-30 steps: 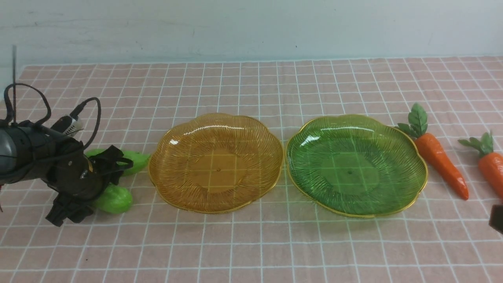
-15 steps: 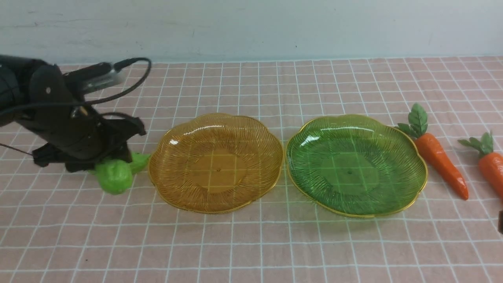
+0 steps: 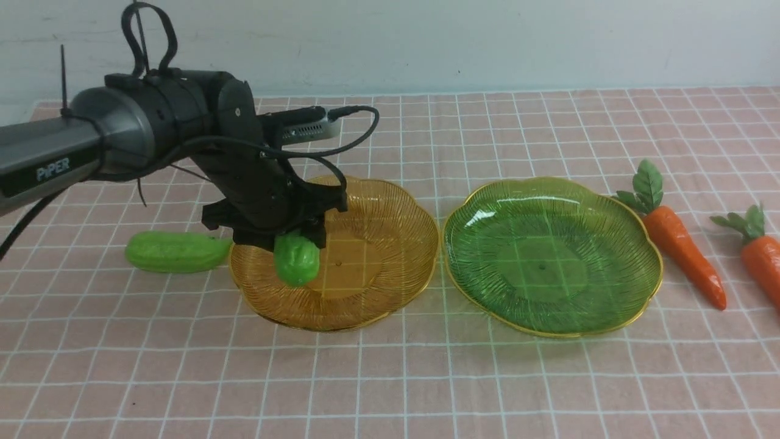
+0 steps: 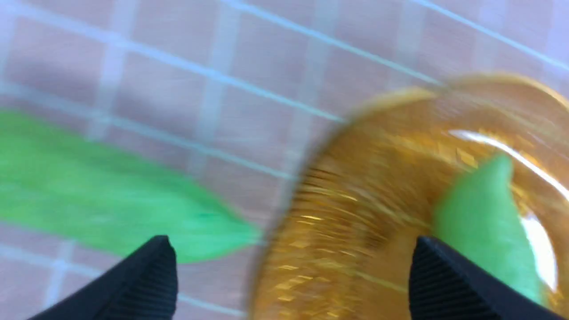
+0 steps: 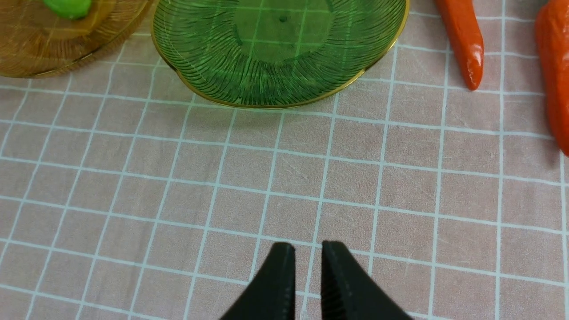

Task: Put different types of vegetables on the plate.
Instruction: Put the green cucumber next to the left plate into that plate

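Note:
My left gripper (image 3: pixel 291 235) hangs over the near-left part of the amber plate (image 3: pixel 381 244). In the left wrist view its jaws (image 4: pixel 291 249) stand wide apart with nothing between them. One light-green cucumber (image 3: pixel 297 261) sits just under it inside the amber plate, beside one finger (image 4: pixel 444 284). The second cucumber (image 3: pixel 173 251) lies on the cloth just left of that plate. Two orange carrots (image 3: pixel 682 250) (image 3: pixel 765 262) lie right of the green plate (image 3: pixel 548 256). My right gripper (image 5: pixel 308 249) is shut and empty over bare cloth in front of the green plate; the front view does not show it.
The pink checked cloth (image 3: pixel 390 378) covers the table up to a pale wall at the back. The left arm reaches in from the left edge of the front view, with a cable loop above it. The left wrist view is motion-blurred.
My left arm lifted a cucumber from the cloth and swung right over the amber plate; its jaws now stand open. The right gripper has left the front view.

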You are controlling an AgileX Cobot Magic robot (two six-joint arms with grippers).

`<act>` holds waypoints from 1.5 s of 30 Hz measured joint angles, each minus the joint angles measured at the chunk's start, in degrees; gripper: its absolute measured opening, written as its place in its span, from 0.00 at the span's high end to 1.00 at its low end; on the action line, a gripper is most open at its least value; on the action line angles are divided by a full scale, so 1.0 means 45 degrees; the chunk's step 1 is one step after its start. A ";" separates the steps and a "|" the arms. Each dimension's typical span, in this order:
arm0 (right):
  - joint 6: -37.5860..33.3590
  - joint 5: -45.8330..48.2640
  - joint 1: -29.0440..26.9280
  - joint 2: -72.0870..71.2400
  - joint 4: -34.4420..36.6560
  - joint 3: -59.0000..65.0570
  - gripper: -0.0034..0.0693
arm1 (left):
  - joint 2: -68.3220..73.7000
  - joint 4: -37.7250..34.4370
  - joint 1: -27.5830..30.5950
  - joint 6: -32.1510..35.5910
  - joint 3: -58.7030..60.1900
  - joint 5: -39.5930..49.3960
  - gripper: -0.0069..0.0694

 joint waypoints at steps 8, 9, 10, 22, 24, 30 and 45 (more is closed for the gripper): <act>-0.0014 0.0000 0.0000 0.0000 -0.0084 0.0000 0.82 | 0.0786 0.0064 0.2064 -0.4476 0.0000 0.1497 0.09; 0.0002 0.0000 0.0000 0.0000 -0.0084 0.0000 0.82 | 0.0933 0.0110 0.2068 -0.4579 0.0000 0.1497 0.10; 0.0002 0.0000 0.0000 0.0000 -0.0084 0.0000 0.82 | 0.1052 0.0204 0.2068 -0.4647 0.0000 0.1497 0.10; 0.0002 -0.0278 0.0000 0.0000 -0.0084 0.0000 0.82 | 0.1896 -0.0364 0.2068 -0.2413 -0.0230 0.0824 0.62; 0.0002 -0.0288 0.0000 0.0000 -0.0084 0.0000 0.82 | 0.1883 -0.0263 0.2068 -0.2159 -0.0242 0.0958 0.64; 0.0002 -0.0290 0.0000 0.0000 -0.0084 0.0000 0.82 | 0.1612 0.0098 0.2055 -0.0546 -0.0375 0.2117 0.64; 0.0002 -0.0565 0.0000 0.0000 -0.0084 0.0000 0.82 | 0.0826 -0.0002 -0.1465 0.3178 -0.2374 0.4068 0.64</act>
